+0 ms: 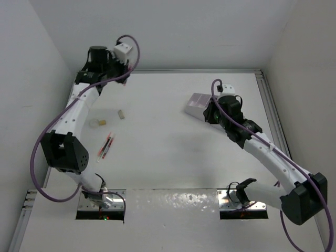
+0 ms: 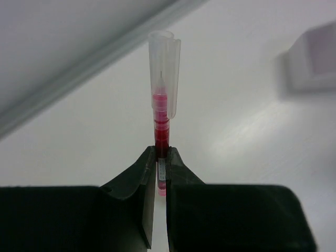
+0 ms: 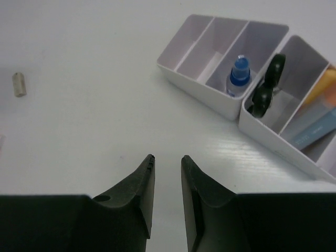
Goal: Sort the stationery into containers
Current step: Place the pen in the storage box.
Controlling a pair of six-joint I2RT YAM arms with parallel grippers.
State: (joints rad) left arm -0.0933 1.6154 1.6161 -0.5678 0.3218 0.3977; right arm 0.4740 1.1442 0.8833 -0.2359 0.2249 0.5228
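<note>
**Left gripper holds a red pen, far from the organizer**

The left gripper [image 2: 161,157] is clamped tight on a red pen [image 2: 164,100]. It pinches the barrel near the back end, so the clear-capped tip sticks straight out ahead of the fingers. That end grip leaves most of the pen free, which should let it slide cap-first into a slanted compartment. The arm reaches to the far left corner of the desk [image 1: 168,152], well apart from the organizer [image 3: 197,89] on the far right side. The pen is clear of the surface.

The right gripper [image 3: 167,160] hangs near the organizer, its jaws a little apart with nothing between them. The compartments ahead of it hold a blue-capped bottle [image 3: 239,73], black-handled scissors [image 3: 265,89] and orange and blue markers [image 3: 320,113], each kind in its own section. The two sections left of the bottle look bare.

Unsorted on the desk are two pens [image 1: 107,146] lying side by side near the left arm, and a small eraser [image 3: 19,84]. The held pen's likely next step is a long carry across to a bare section.
</note>
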